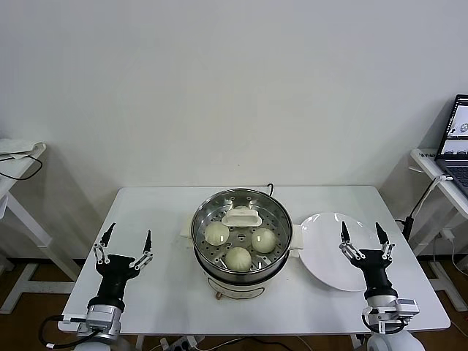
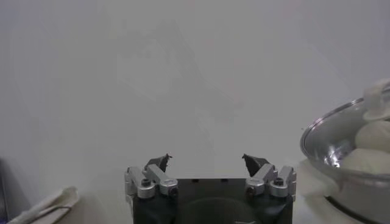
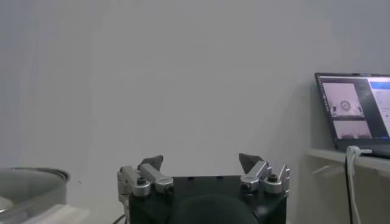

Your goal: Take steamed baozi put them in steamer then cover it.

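The steamer (image 1: 235, 279) stands mid-table, a shiny steel pot on a cream base. Four steamed baozi (image 1: 216, 233) (image 1: 263, 239) (image 1: 238, 258) lie on its perforated tray. A white lid handle (image 1: 241, 216) shows over the far part of the tray, and the glass lid appears to rest on the pot. My left gripper (image 1: 130, 234) (image 2: 206, 159) is open and empty, fingers up, over the table's left side, well clear of the steamer (image 2: 341, 164). Over the right side my right gripper (image 1: 360, 232) (image 3: 200, 159) stands open and empty.
A flat white plate (image 1: 322, 252) lies bare right of the steamer, under and beside the right gripper. A laptop (image 1: 457, 139) (image 3: 356, 109) sits on a side table at far right. Another side table with a cable (image 1: 18, 150) stands far left.
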